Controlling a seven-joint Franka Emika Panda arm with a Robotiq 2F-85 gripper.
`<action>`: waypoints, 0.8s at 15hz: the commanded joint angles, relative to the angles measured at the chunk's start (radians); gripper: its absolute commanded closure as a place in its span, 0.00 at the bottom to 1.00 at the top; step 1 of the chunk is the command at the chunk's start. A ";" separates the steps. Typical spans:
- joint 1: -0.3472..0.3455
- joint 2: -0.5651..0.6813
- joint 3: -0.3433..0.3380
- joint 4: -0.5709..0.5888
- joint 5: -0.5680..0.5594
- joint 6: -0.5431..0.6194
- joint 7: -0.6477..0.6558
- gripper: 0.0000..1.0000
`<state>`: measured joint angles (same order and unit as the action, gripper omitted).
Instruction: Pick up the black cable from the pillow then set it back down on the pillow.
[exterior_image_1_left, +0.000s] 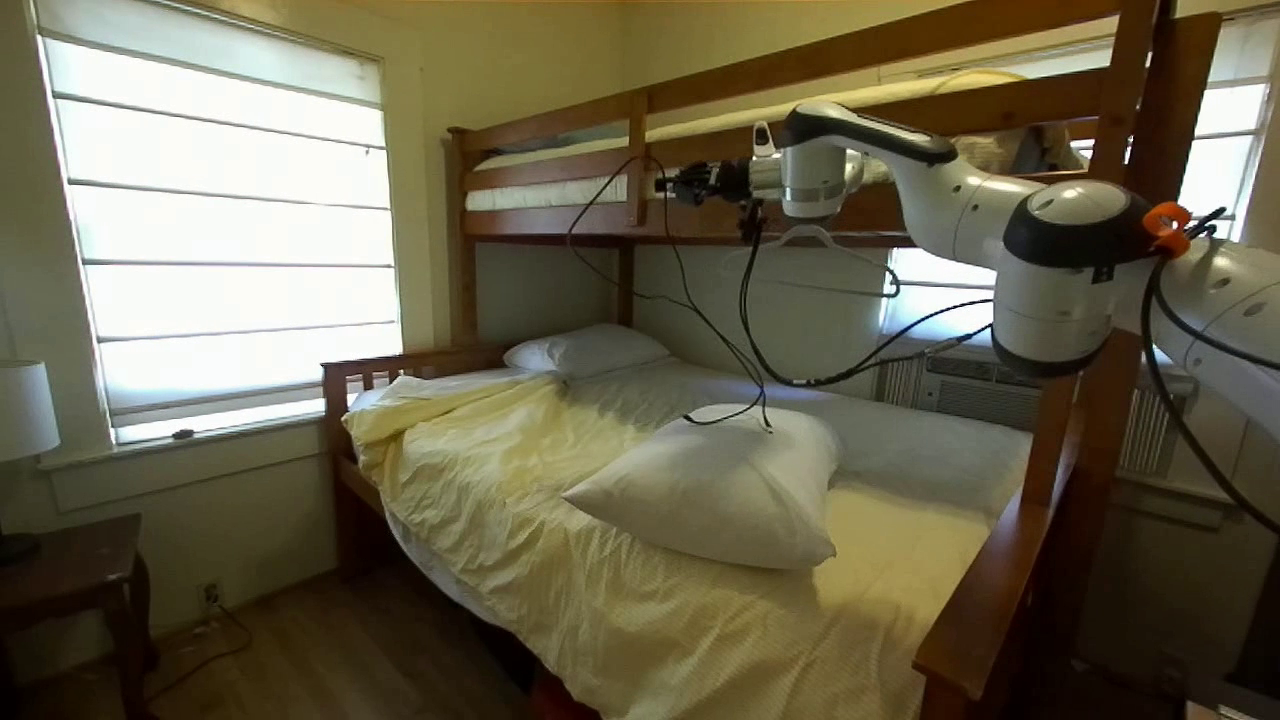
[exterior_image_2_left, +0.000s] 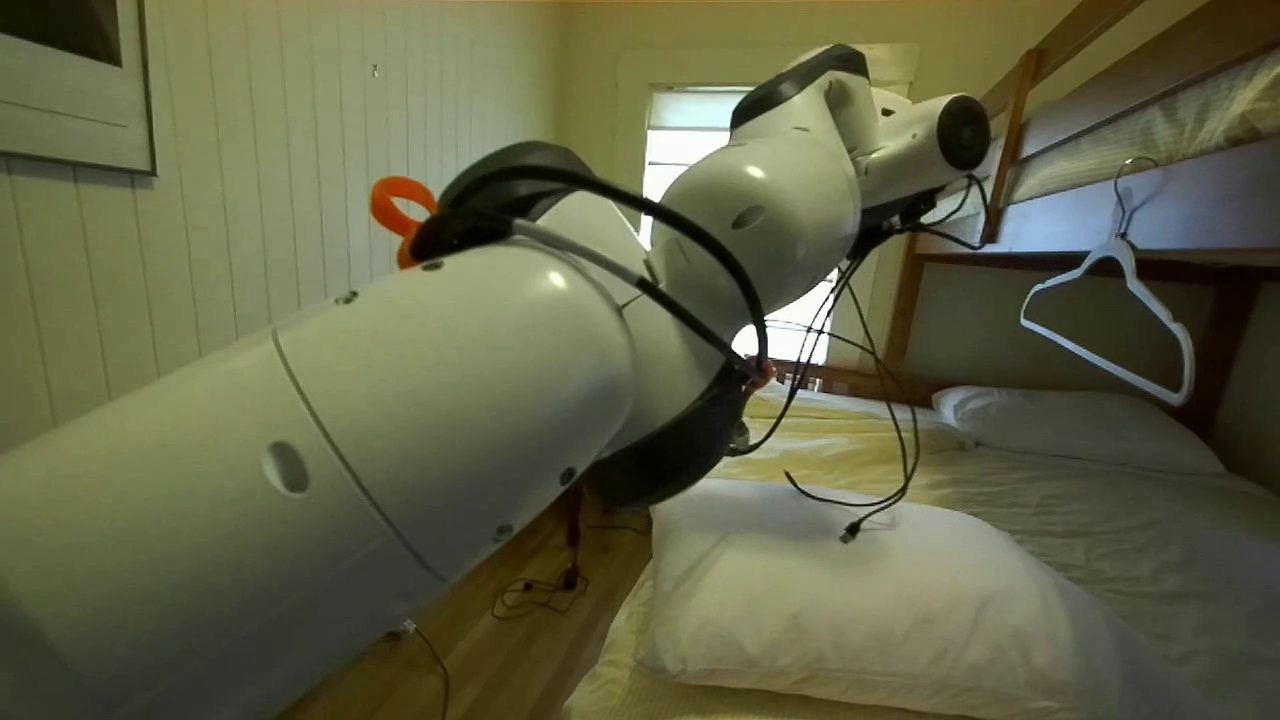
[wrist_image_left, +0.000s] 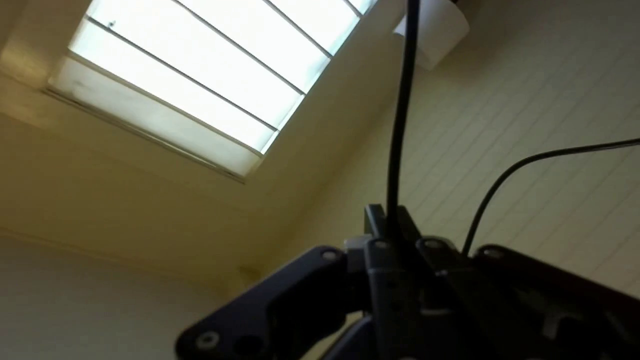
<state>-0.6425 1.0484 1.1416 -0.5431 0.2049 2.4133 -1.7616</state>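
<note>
Holding the long, thin, flexible black cable (wrist_image_left: 401, 100) aloft, dangling its ends over the plump cream-white rectangular pillow (exterior_image_1_left: 710, 490)

Pinching it partway along between the pressed-together fingers of the black, jointed two-finger gripper (wrist_image_left: 392, 216); letting two strands droop, in both exterior views, to the pillow's top, perhaps touching, perhaps hanging just clear, not showing which. Apparently standing at the end of the pick-up, not yet beginning the set-down. Next, likely calling for lowering towards the middle of the pillow, laying the slack onto the white fabric, and parting the fingers last. Also needing care around the thicker black cables (exterior_image_1_left: 815, 382) slung beneath the glossy white robot arm (exterior_image_1_left: 1050, 285), possibly risking a tangle.
</note>
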 joint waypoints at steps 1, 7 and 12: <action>0.001 0.000 0.025 0.000 0.000 -0.032 -0.037 0.95; 0.023 -0.002 0.026 0.024 -0.041 0.063 -0.194 0.99; 0.035 -0.008 0.025 0.022 -0.062 0.251 -0.345 0.99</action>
<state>-0.6353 1.0448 1.1777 -0.5419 0.1753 2.5758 -2.0275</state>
